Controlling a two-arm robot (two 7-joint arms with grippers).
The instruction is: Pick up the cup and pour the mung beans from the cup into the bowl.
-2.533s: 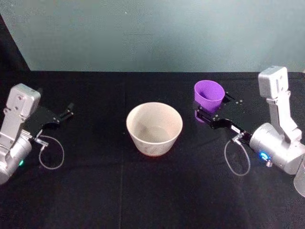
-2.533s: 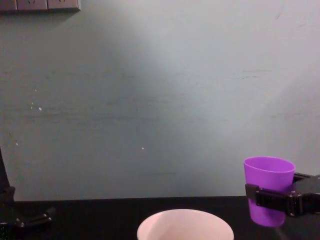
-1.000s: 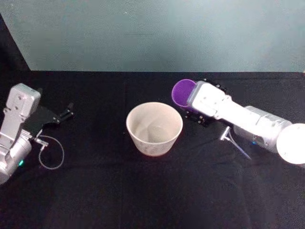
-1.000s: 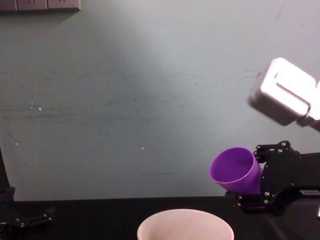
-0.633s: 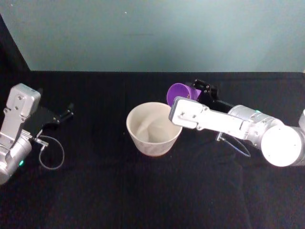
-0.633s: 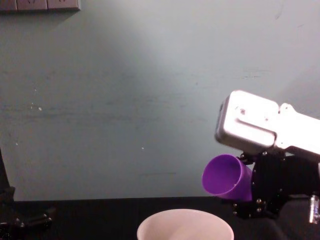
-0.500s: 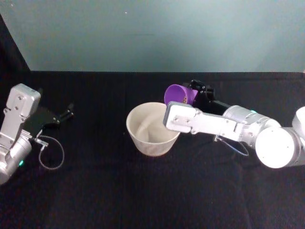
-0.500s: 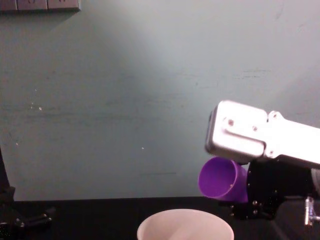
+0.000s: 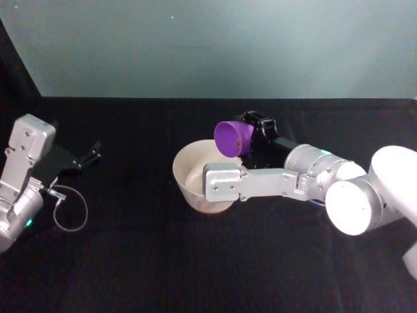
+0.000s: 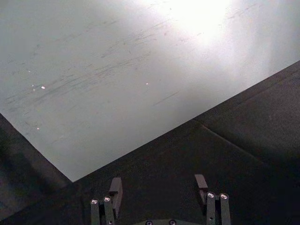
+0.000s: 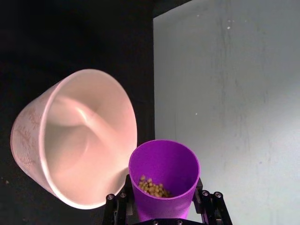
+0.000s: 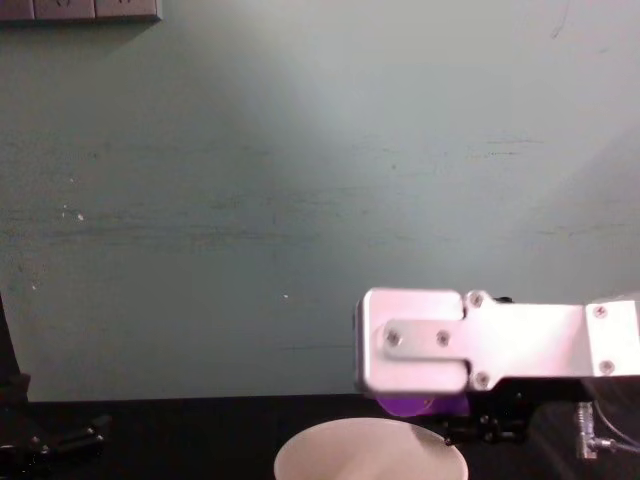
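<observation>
Right gripper (image 11: 162,202): pinching the cup (image 9: 232,138) low on its wall, with a finger on each side; swung in from well off to the side and rolled over within the last couple of seconds.
Cup: between the fingers; upright a moment ago, now tipped far over, with the mouth pointing away from the gripper and down toward the bowl (image 9: 189,171).
Bowl: just under and ahead of the fingertips, with its near rim below the cup's lip; apparently not touching the cup.
Mung beans (image 11: 151,186): heaped deep in the cup, close to the fingers, well short of the lip; not yet seen in the bowl.
Meaning: past the carry, at the very start of the pour; probably in need of more tilt before any spill.
Left gripper (image 10: 158,187): spread, holding nothing, parked far off to the side of the working gripper.
Count: one cup, one bowl, two grippers; one small heap of beans, too fine to number.
</observation>
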